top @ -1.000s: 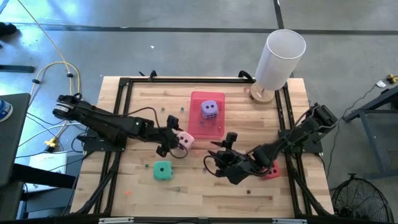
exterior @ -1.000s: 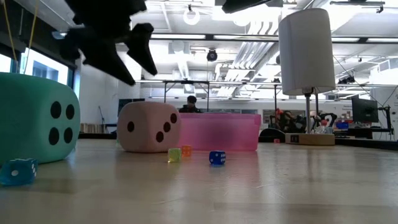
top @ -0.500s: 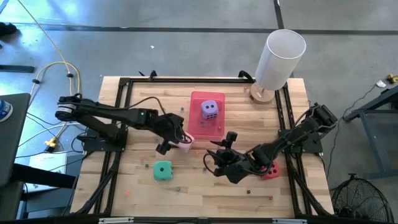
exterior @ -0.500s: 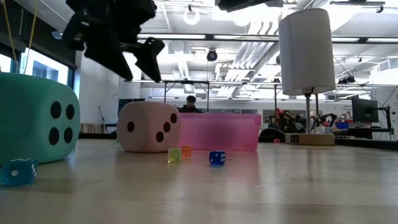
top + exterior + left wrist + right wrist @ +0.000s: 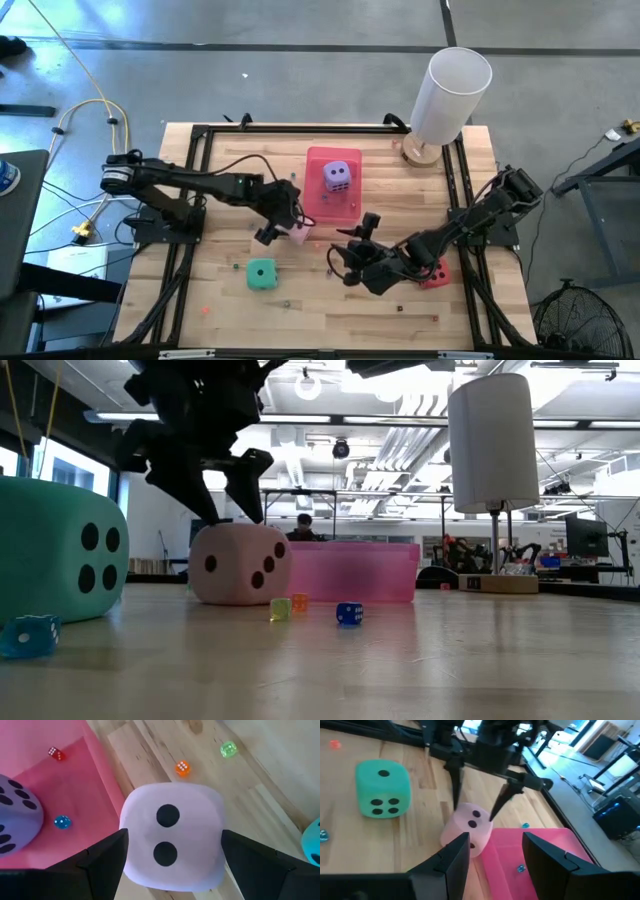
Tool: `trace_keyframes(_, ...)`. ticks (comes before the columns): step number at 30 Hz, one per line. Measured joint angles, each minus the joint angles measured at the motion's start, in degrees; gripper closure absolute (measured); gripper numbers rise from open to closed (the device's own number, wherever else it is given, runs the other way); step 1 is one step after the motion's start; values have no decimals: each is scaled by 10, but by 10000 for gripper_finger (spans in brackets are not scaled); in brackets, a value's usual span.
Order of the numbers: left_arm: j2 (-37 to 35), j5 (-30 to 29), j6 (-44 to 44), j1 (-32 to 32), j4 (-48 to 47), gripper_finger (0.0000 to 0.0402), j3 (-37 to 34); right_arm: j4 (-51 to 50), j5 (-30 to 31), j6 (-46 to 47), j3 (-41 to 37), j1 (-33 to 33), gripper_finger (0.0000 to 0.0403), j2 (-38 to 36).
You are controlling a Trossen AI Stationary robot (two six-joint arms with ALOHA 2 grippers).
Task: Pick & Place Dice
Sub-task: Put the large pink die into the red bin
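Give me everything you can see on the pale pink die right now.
The pale pink die is a soft-looking cube with rounded corners and dark pips, two on its upper face, three on a side seen in the low view. It sits flat on the wooden table, right beside the pink tray at its near-left corner. The left tool stands open just above it, fingers straddling, not yet gripping.

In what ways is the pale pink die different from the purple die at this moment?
The pale pink die sits on the bare wooden table, against the pink tray's edge; the purple die lies inside that tray. The open left gripper is poised over the pale pink die, a finger on each side; nothing is near the purple die. Both are soft-looking cubes with dark pips.
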Motion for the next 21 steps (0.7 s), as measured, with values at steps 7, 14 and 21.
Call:
trace_keyframes(7,23,40,-16,28,5,94,1,-1,-7,-3,0,-2,229,0)
trace_keyframes(14,39,72,-56,47,11,94,2,-4,-12,-4,0,-2,229,0)
trace_keyframes(21,40,46,-118,48,23,94,1,-4,-27,-1,0,-2,229,0)
